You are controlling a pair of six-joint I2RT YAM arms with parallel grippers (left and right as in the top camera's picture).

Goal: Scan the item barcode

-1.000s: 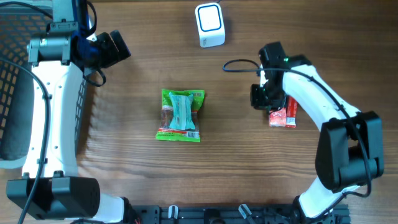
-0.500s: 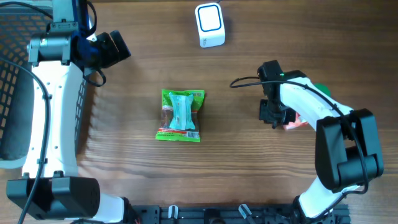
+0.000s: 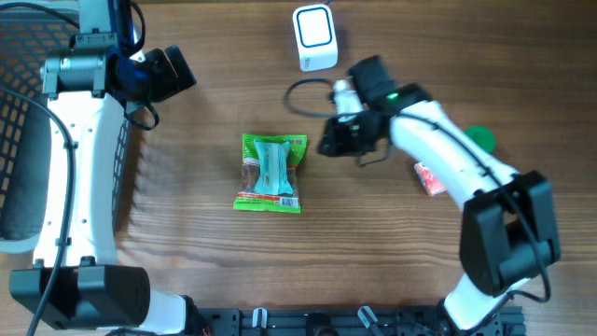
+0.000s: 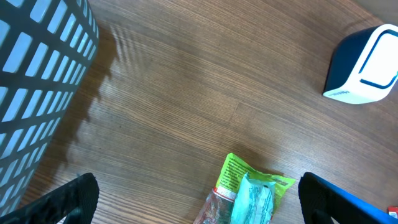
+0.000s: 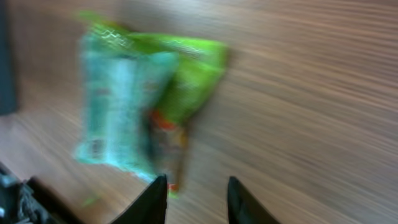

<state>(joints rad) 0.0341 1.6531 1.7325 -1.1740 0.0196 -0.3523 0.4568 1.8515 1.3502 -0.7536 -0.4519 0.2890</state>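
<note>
Reaching for the scan item: the right end effector (image 3: 334, 142) hovers just beside the green packet (image 3: 270, 175), fingers slightly parted with nothing between them.

The green packet lies flat mid-desk (image 3: 187, 271), free of both arms, probably so that either can lift it to the scanner (image 3: 315, 37) at the far edge. Its long axis runs far-to-near with a small tilt: green header toward the scanner, white label strip at the near end. A red packet (image 3: 430, 177) lies well apart on the right. The left end effector (image 3: 173, 73) hangs fully spread and empty by the basket (image 3: 19, 112) — out of the way, I judge.
</note>
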